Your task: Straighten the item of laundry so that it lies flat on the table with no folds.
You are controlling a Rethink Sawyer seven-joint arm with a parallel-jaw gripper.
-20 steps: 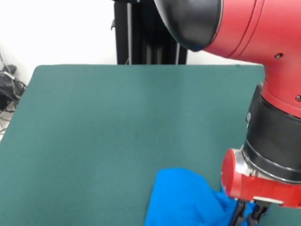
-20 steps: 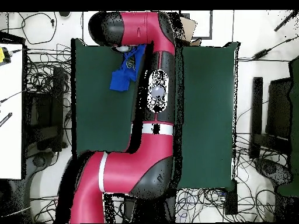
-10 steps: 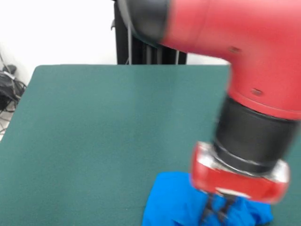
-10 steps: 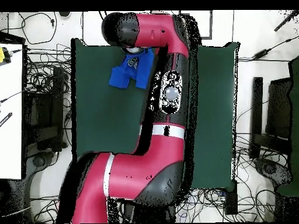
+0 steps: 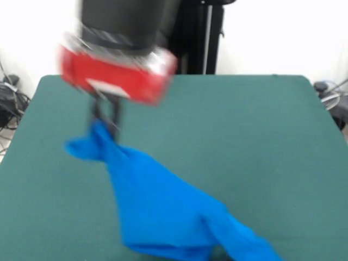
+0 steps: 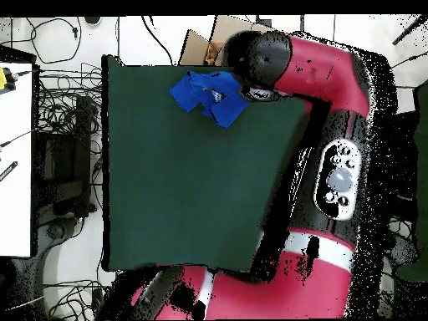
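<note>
The item of laundry is a bright blue shirt, pulled into a long diagonal band from the near right of the table up toward the left. My gripper, blurred by motion, is shut on the shirt's upper left tip and holds that tip high above the green cloth. The shirt's near end runs off the bottom of the front view. From overhead the item of laundry lies creased near the table's top edge, and the arm's black head hides the fingers.
The red arm covers the table's right side in the overhead view. A black stand rises behind the table. A cardboard box sits past the top edge. Cables lie on the floor, and a white desk stands at left.
In the front view the gripper has swung from the near right to the far left and taken a corner of the shirt with it. The bunched shirt is now stretched out.
</note>
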